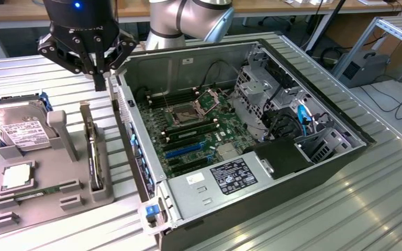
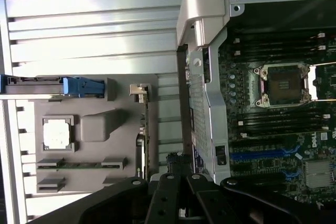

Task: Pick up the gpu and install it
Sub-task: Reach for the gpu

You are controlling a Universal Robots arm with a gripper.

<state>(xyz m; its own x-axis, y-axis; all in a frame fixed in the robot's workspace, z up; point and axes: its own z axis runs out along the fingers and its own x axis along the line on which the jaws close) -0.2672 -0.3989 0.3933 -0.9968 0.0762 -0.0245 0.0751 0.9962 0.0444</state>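
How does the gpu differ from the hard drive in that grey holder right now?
The gpu is a thin dark card; the hard drive is a thick silver box. The hard drive has a white label and blue rails; the gpu shows neither. The gpu sits nearer the computer case than the hard drive. Both stand on edge in the grey holder, neither held by the claw.

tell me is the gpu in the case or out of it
Out. The gpu stands on edge in a slot of the grey holder beside the open case; the shut gripper hangs above it, empty.
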